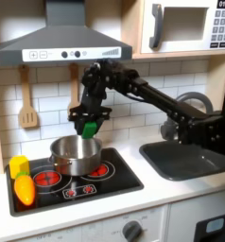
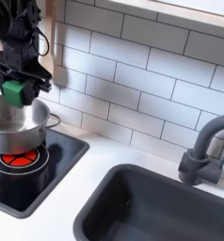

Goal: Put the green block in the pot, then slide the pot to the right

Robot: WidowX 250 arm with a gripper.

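The gripper (image 1: 89,128) is clamping the green block (image 2: 13,91) over the pot (image 1: 75,155)'s far rim; releasing off-centre risks it bouncing out.

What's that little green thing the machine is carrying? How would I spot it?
Find the black stovetop with red burner rings, then the shiny silver pot standing on it. Just above the pot's mouth, the arm's black fingers pinch the green block. It is the only bright green piece; the yellow block and orange carrot toy lie at the stovetop's edge on the first exterior view's left.
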